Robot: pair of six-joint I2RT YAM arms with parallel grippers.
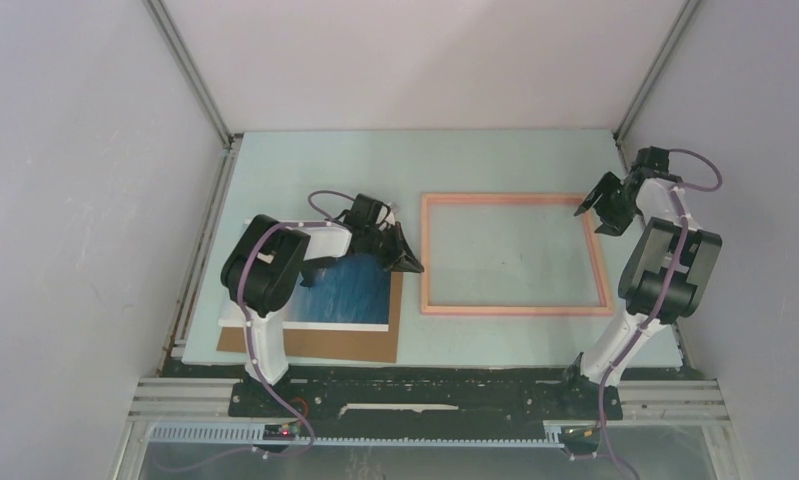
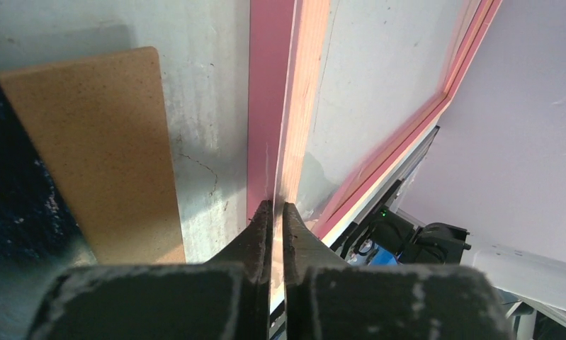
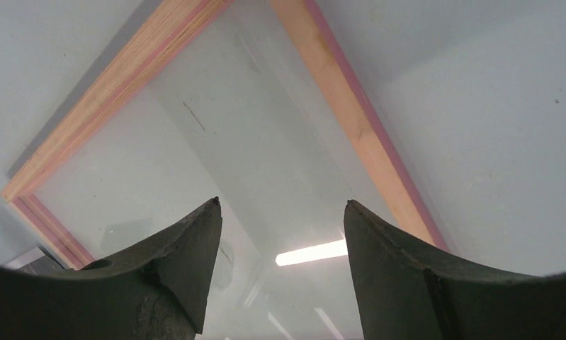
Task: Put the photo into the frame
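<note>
Left wrist view: we see the left gripper (image 2: 276, 211) closed at the frame's (image 2: 271, 106) left rail, perhaps pinching it. The photo (image 1: 353, 292) lies left of it on cardboard (image 1: 335, 346). The right gripper (image 3: 281, 202) hangs open and empty. A weak pinch could let the frame slip.

One table (image 1: 305, 165) carries three flat things: one photo (image 1: 350, 290), one frame (image 1: 515, 309) and one brown cardboard sheet (image 1: 340, 345). The frame has four rails around one see-through middle. Two arms stand at the table's near edge, one left arm (image 1: 270, 270) and one right arm (image 1: 670, 265). Each ends in a single pincer, so there are two: the left pincer (image 1: 410, 262) and the right pincer (image 1: 600, 215). Each pincer has two fingers, four in all. One purple cable (image 1: 320, 197) runs along each arm, two together. Three pale walls (image 1: 425, 60) close in the table.
</note>
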